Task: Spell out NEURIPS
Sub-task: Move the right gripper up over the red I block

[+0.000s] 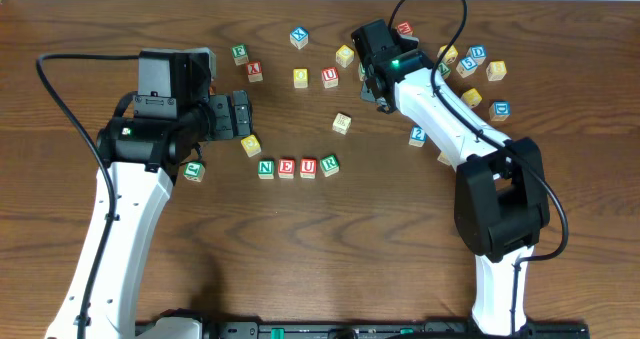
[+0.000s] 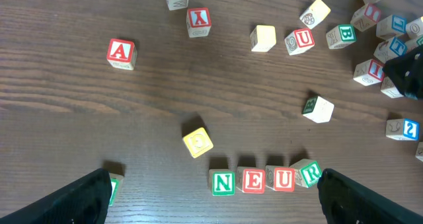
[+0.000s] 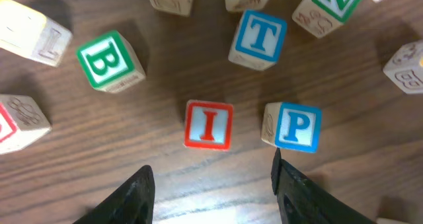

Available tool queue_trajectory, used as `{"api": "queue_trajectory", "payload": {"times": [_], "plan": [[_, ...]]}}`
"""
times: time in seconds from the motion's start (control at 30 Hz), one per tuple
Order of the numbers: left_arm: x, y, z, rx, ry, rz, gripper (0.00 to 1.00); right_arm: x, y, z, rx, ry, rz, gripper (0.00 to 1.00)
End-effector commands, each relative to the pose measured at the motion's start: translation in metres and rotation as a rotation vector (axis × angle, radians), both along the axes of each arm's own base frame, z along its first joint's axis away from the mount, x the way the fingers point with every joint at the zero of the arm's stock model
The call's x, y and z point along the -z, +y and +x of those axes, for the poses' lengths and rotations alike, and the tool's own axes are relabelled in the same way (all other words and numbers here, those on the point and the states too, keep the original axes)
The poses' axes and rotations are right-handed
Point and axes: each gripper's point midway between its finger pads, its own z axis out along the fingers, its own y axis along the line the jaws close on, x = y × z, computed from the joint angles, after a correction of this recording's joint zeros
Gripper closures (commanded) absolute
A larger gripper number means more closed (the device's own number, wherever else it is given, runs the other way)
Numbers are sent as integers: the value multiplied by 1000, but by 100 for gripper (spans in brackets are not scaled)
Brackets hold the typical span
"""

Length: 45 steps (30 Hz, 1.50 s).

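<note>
**Right end effector poised over the I cube, jaws parted and empty**

Closest to the right wrist lens, the right end effector is hanging with its two dark fingers spread apart and nothing between them. Just ahead of that gap, the I cube is sitting flat on the worktop, red letter up. The P cube is lying just beside it on the right, with a narrow strip of wood grain between them.

The I cube is probably going to handle as a light, rigid wooden block with smooth faces. Pinching two opposite side walls low down looks soundest. The finger on the P side is getting little room and could nudge that neighbour.

Further out, the T cube and B cube are standing well clear. Across the worktop, the N cube, E cube, U cube and R cube are forming a row. The R is sitting slightly turned.

The left end effector is waiting above the row, fully spread and holding nothing.

From overhead, the right arm is covering the I and P cubes entirely. A blue-lettered cube may be the S, but its glyph is reading unclearly.
</note>
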Motion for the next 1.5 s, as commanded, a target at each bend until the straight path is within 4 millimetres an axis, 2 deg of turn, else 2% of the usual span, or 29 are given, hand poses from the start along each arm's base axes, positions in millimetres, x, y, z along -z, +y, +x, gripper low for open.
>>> {"api": "queue_trajectory", "payload": {"times": [0.0, 0.2, 0.37, 0.77, 1.1, 1.47], "plan": [[-12, -1, 2, 6, -33, -4, 2, -6, -1, 9, 13, -40, -13, 48], [-13, -1, 3, 6, -33, -4, 2, -5, 2, 14, -3, -52, -5, 48], [-13, -1, 3, 6, -33, -4, 2, 6, 1, 16, -32, -18, 23, 48], [-12, -1, 2, 6, -33, -4, 2, 9, -24, 26, -6, 5, 74, 48], [-13, -1, 3, 6, -33, -4, 2, 9, 9, 35, -121, -28, 138, 50], [-13, -1, 3, 6, -33, -4, 2, 31, 10, 35, -118, 1, 129, 51]]}}
